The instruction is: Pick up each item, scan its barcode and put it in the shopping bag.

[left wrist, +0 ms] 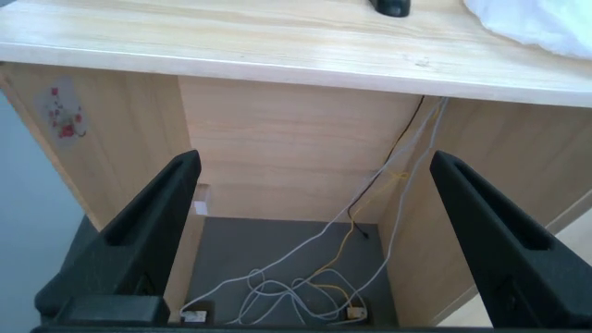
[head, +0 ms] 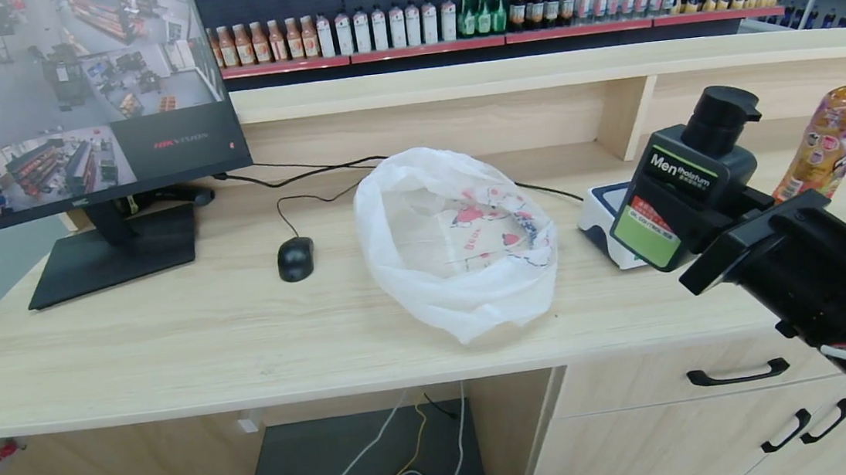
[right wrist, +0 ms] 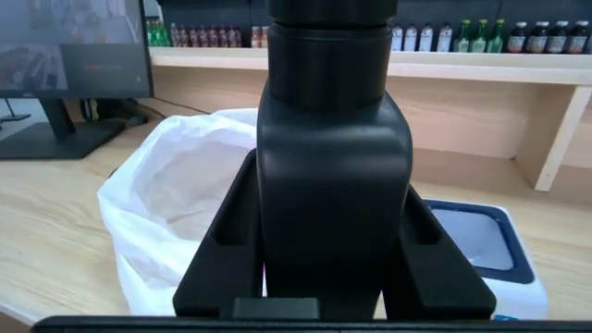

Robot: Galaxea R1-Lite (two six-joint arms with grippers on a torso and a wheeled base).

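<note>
**Holding a black pump bottle (head: 685,181) aloft beside the scanner (head: 598,222)**

The right end effector (right wrist: 333,264) is clenched around the black pump bottle, with a finger pressed to each side of its body. The bottle hangs clear of the counter (head: 170,347), tilted, with its green label towards the head camera. It sits just right of the white shopping bag (head: 462,241), whose mouth lies open on the counter. The white and blue scanner rests on the counter close under the bottle. An orange drink bottle (head: 832,136) with a purple cap stands farther right. The left end effector (left wrist: 319,240) is released, with its fingers spread wide. It is just above the counter's edge, facing the recess where cables (left wrist: 305,287) lie. A monitor (head: 52,95) and a mouse (head: 295,259) sit left of the bag.
</note>
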